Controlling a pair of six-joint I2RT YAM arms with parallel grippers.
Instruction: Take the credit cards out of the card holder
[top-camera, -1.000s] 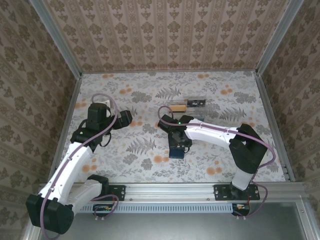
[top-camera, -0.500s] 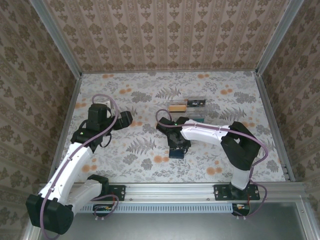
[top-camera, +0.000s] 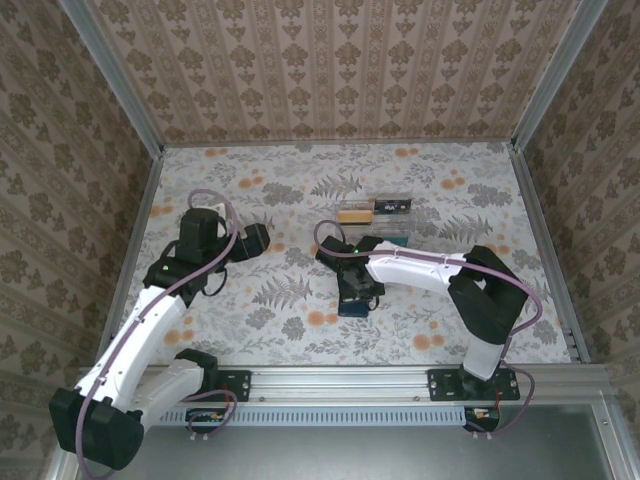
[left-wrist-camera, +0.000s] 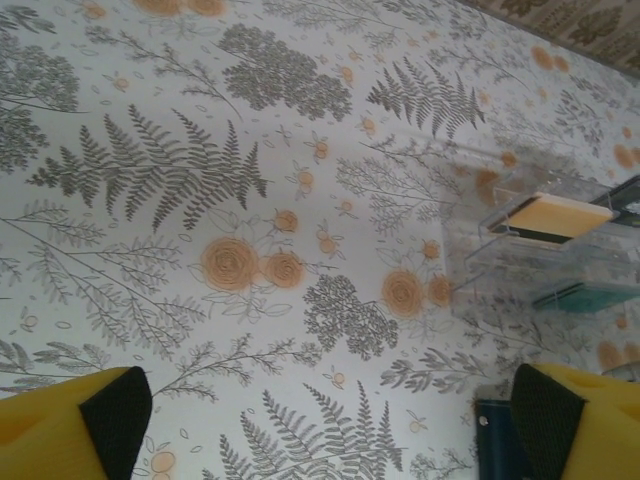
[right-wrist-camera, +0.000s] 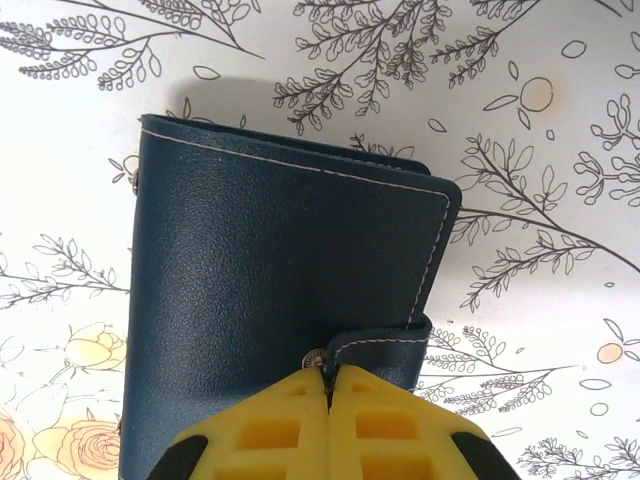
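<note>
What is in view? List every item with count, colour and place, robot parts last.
card holder: one, dark blue, closed, flat near the table's middle.
clear rack: one, transparent, far middle of the table.
tan slab: one, upper tier of the rack.
teal item: one, lower tier of the rack.
dark item: one, beside the tan slab.
table: one, white with grey ferns and orange flowers.
left gripper: one, yellow and black, open, over the table's left half.
right gripper: one, yellow, shut, tips at the holder's tab.
</note>
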